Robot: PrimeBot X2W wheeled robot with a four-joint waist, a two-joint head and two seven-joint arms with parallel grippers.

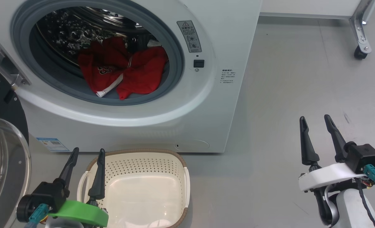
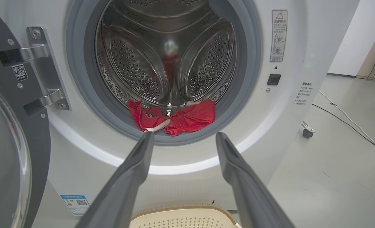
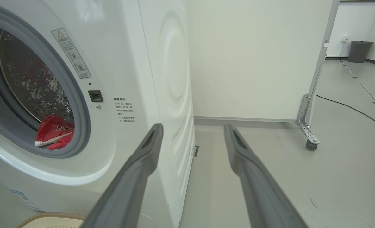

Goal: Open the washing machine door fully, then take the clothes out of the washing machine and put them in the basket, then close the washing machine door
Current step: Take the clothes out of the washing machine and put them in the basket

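The white washing machine [image 1: 225, 57] stands with its round mouth uncovered. Its door [image 1: 0, 158] hangs swung out at the far left, black rim and clear glass bowl facing me. The red clothes [image 1: 124, 71] lie bunched at the front lip of the steel drum, also the clothes [image 2: 174, 117] and the clothes [image 3: 53, 133]. The cream basket [image 1: 181, 164] sits on the floor before the machine with nothing in it. My left gripper [image 1: 87, 151] is open, low, over the basket's left rim. My right gripper [image 1: 315, 117] is open, off to the right above bare floor. Both hold nothing.
A white panel on a metal bracket with a caster [image 1: 360, 52] stands at the back right. Cables [image 3: 352, 107] run across the grey floor beyond it. A dark bin [image 3: 359, 50] sits far back. The door's hinge bracket [image 2: 41, 69] juts out left of the mouth.
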